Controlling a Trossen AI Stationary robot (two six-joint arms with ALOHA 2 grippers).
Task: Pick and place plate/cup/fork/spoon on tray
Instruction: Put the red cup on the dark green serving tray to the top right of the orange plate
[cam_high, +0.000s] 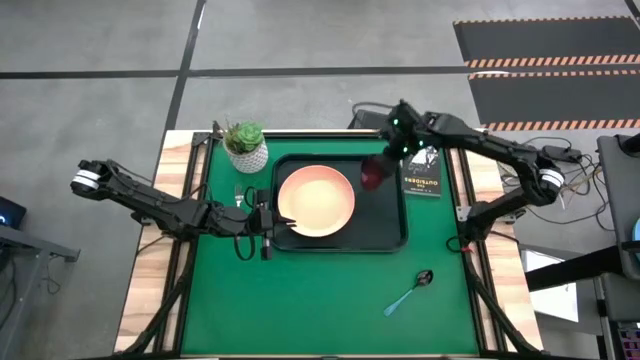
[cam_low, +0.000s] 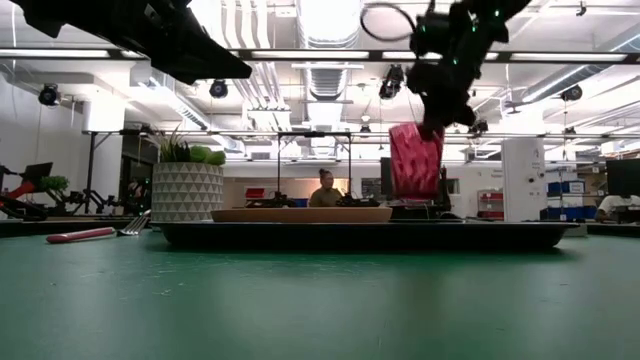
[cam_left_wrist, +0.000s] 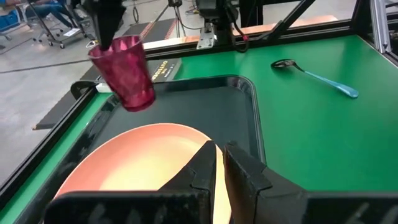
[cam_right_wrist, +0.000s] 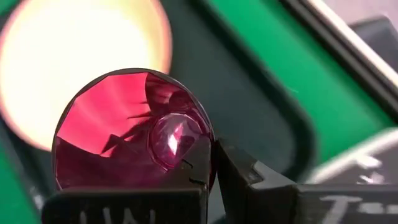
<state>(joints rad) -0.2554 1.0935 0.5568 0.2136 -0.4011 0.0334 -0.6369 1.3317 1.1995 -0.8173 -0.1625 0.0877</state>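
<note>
The salmon-pink plate (cam_high: 316, 200) lies flat in the dark tray (cam_high: 388, 228). My right gripper (cam_high: 380, 163) is shut on the maroon cup (cam_low: 415, 160) and holds it above the tray's right part, beside the plate. My left gripper (cam_left_wrist: 219, 152) is shut and hovers over the plate's left rim; the low view shows that arm well above the plate. The pink-handled fork (cam_low: 85, 235) lies on the mat left of the tray, partly hidden by my left arm in the high view. The blue-handled spoon (cam_high: 410, 292) lies on the mat near the front right. My right gripper holds the cup by its rim (cam_right_wrist: 213, 146), one finger inside the cup and one outside, with the wall between them. The fingers come from above, pointing down. The cup hangs below them, slightly tilted and lifted clear of the tray.
A white pot with a green plant (cam_high: 246, 146) stands at the tray's far left corner. A small black booklet (cam_high: 422, 176) lies right of the tray. Open green mat (cam_high: 300, 300) lies in front of the tray. A person sits in the room beyond the table (cam_low: 325, 190).
</note>
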